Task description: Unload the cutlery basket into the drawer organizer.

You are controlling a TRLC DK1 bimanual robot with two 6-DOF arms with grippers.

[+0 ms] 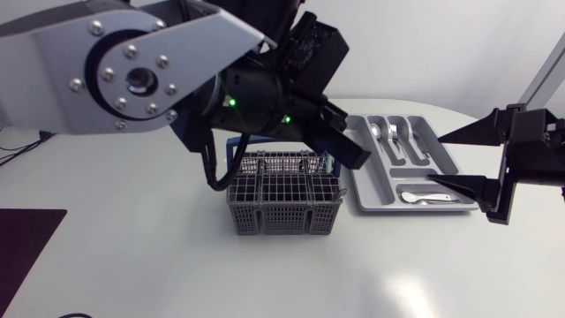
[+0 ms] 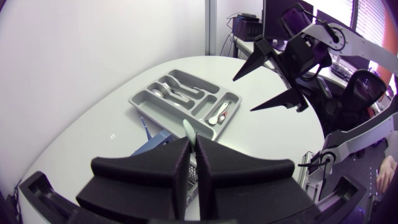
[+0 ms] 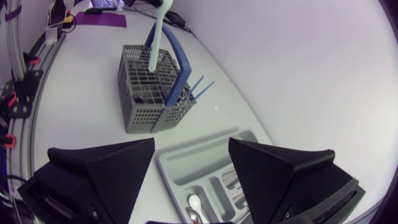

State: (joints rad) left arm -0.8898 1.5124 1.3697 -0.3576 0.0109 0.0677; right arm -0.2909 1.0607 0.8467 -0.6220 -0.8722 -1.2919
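Note:
My left gripper (image 2: 192,142) is shut on the top of a pale green utensil (image 3: 155,43). The utensil hangs upright over the grey wire cutlery basket (image 1: 284,205), its lower end at the basket's rim. The basket has a blue handle (image 3: 177,62). The grey drawer organizer (image 1: 375,205) lies right of the basket, with silver cutlery (image 1: 397,137) in its long slots and a spoon (image 1: 428,199) in the front slot. My right gripper (image 1: 434,159) stands open at the organizer's right side, with nothing between its fingers.
My bulky left arm (image 1: 132,75) reaches in from the left above the basket and hides the table behind it. A dark mat (image 1: 22,247) lies at the table's left edge. Bare white tabletop (image 1: 353,274) stretches in front of the basket and organizer.

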